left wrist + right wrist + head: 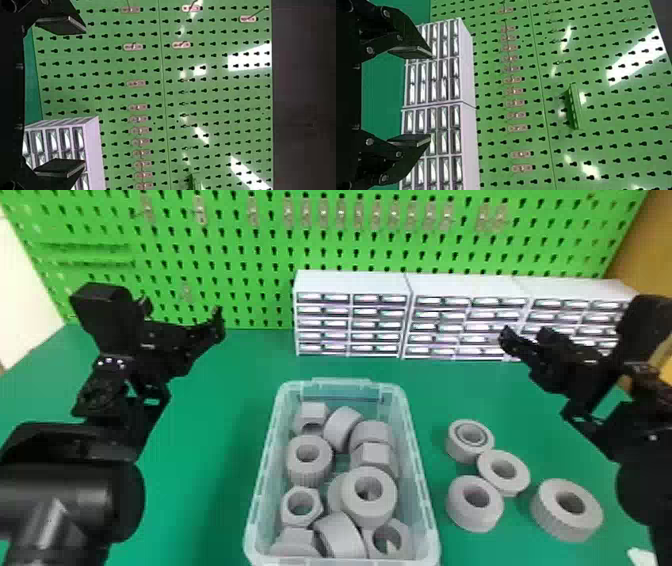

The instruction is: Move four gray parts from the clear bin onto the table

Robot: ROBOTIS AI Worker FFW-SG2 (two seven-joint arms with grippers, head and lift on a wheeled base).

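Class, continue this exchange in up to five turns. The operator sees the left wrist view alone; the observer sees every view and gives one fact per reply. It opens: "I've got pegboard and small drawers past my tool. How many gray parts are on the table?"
Observer: Four gray parts lie on the table.
Operator: Which side of the clear bin are they on?
Observer: To the right of the clear bin, by the robot's own sides.
Operator: And the right tool, is it holding anything?
Observer: No, the right tool is open, with nothing between its fingers.
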